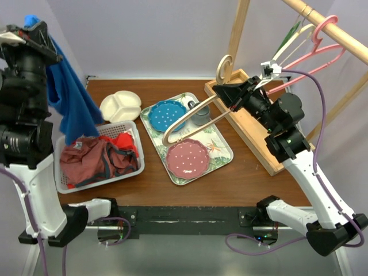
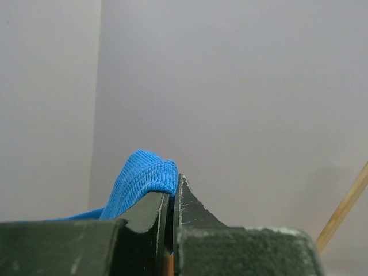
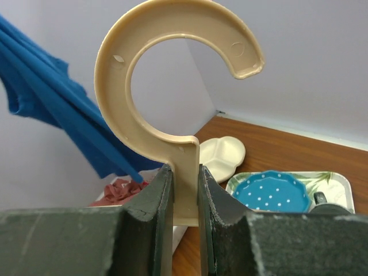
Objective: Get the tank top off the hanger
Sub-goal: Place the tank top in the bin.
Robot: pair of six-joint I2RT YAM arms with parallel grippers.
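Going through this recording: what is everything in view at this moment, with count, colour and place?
blue knit tank top: one, blue, hanging from the left pincer above the basket
beige plastic hanger: one, beige, bare, held over the tray
white plastic basket: one, white, table's left
crumpled clothes: a heap, red and maroon, in the basket
cream divided plate: one, cream, behind the basket
leaf-patterned tray: one, pale, table centre
blue dotted plate: one, on the tray
pink dotted plate: one, on the tray
grey cup: one, on the tray
wooden rack: one, light wood, right side
pink hanger: one, on the rack's rail
brown wooden table: one, under everything
left pincer: shut on the tank top
right pincer: shut on the hanger's neck
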